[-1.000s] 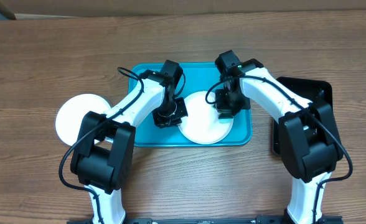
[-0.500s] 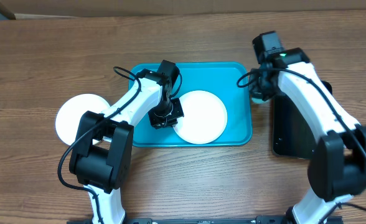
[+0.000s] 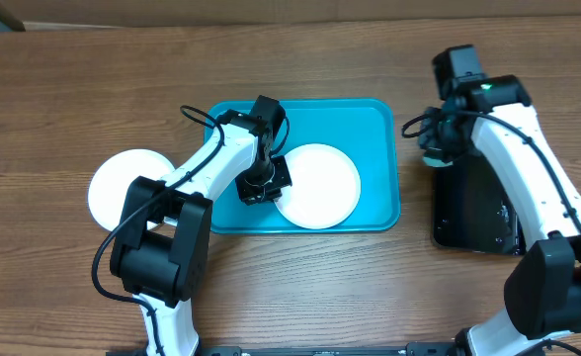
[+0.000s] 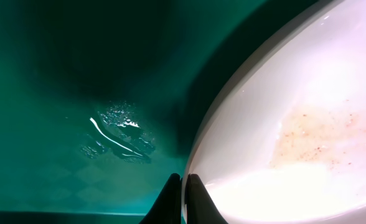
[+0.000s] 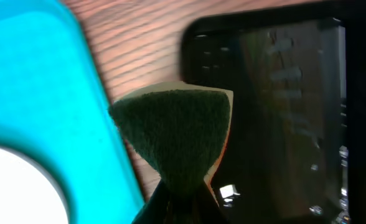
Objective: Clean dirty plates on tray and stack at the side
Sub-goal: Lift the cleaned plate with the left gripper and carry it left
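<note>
Overhead, the left tool pinches the rim of a smeared white plate inside the turquoise tray; the right tool clenches a green sponge just beside the black tray.

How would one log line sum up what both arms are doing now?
left end effector: pinching plate rim | plate: smeared, on tray | right end effector: holding sponge beside tray

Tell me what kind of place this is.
Probably a robot test bench, not a real kitchen: a wooden table, a white plate on a turquoise tray, and a green sponge in the right arm's fingers.
</note>
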{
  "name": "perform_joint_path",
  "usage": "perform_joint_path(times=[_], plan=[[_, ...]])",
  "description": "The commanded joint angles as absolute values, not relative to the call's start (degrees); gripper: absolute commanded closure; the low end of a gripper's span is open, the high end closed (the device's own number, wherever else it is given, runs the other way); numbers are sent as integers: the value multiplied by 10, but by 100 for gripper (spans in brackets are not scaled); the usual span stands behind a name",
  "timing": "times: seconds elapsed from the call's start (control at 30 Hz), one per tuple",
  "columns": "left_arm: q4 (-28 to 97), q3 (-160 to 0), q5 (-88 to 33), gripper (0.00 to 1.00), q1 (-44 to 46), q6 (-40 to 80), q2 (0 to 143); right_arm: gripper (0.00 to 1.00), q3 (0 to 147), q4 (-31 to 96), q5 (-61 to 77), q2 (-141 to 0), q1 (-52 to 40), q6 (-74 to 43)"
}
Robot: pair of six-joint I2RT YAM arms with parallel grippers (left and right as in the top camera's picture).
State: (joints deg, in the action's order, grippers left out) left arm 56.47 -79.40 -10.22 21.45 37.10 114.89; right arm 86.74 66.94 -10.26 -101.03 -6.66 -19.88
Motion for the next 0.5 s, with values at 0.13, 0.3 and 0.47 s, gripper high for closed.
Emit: perform_joint_path(times=[0.13, 0.3, 0.47], plan=[[613, -877, 39, 96, 213, 360, 1111, 96, 875, 699, -86, -987, 34, -155], [637, -932, 100, 96, 214, 355, 1078, 96, 874, 711, -47, -987, 81, -121], [656, -966, 184, 96, 214, 353, 1051, 96, 868, 710, -22, -988, 105, -117]])
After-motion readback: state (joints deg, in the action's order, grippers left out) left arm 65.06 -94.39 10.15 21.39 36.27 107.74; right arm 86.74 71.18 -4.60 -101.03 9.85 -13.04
